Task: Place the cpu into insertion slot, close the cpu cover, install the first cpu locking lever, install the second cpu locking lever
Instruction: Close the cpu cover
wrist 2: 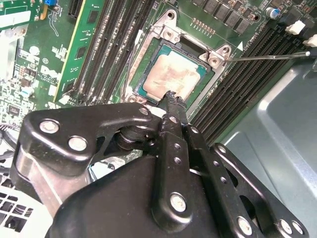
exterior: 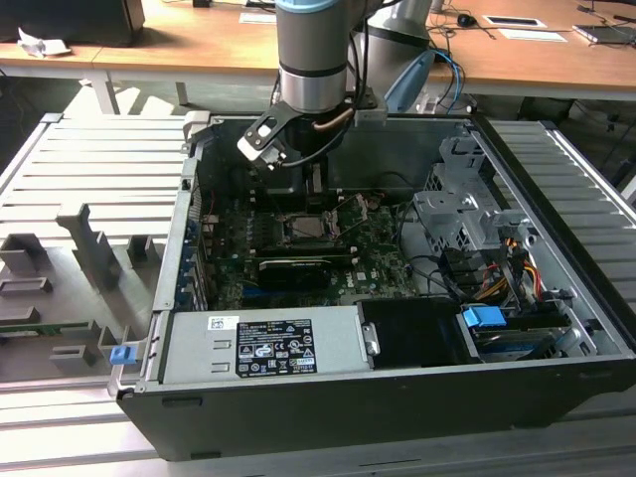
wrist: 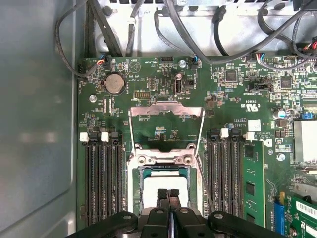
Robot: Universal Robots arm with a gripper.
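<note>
Open computer case (exterior: 397, 397), motherboard (wrist: 163, 84) exposed. Gripper (wrist: 168, 194) is inside the case, fingers closed together and holding nothing, tips just above the cpu (wrist 2: 173, 77). The cpu lies seated in the insertion slot (wrist: 162, 159). The cpu cover (wrist: 166, 110) is swung open beside the slot.

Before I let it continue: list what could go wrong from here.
The shut gripper sits at the edge of the cpu lying in the insertion slot; a sideways drag might shift the chip. The cpu cover stands open and a thin locking lever juts free, so it could snag either.
</note>
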